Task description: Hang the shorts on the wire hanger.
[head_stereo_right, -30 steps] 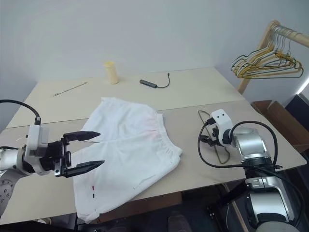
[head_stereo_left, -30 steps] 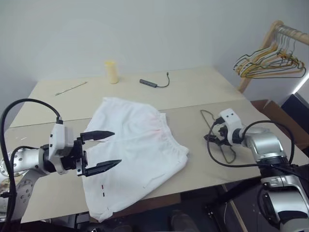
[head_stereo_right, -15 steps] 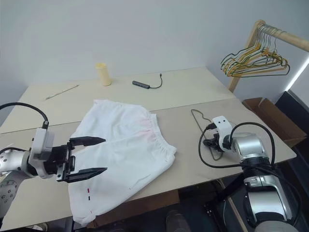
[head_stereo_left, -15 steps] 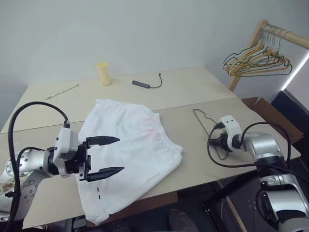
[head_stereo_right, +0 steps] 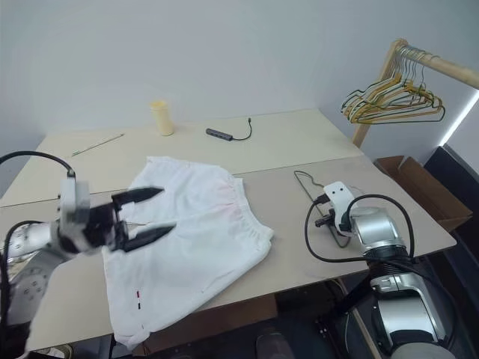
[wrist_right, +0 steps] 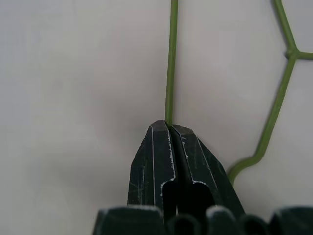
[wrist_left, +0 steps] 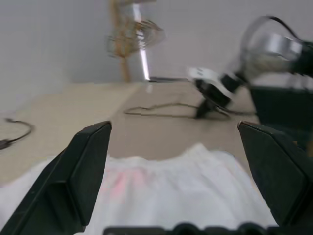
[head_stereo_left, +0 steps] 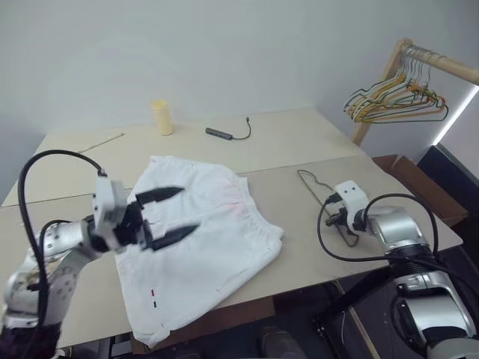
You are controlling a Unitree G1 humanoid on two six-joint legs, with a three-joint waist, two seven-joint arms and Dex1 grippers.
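The white shorts (head_stereo_left: 213,235) lie flat on the table, waistband toward the right and a small dark-and-red mark near the front hem. My left gripper (head_stereo_left: 190,209) hovers open above their left half with nothing between its fingers. To the right of the shorts the thin wire hanger (head_stereo_left: 313,182) lies on the table. My right gripper (head_stereo_left: 330,220) is shut on the wire hanger; in the right wrist view the green-grey wire (wrist_right: 171,58) runs straight into the closed fingertips (wrist_right: 161,132). The left wrist view looks over the shorts (wrist_left: 195,186) toward the hanger (wrist_left: 161,108).
A yellow cup (head_stereo_left: 160,117), a black adapter with cable (head_stereo_left: 221,133) and a thin stick (head_stereo_left: 101,142) lie at the table's far side. A wooden rack with several hangers (head_stereo_left: 397,93) stands at the far right, a cardboard box (head_stereo_left: 408,176) below it.
My right gripper has closed on the hanger's wire. My left gripper has risen and moved forward over the shorts, still open. The camera has shifted.
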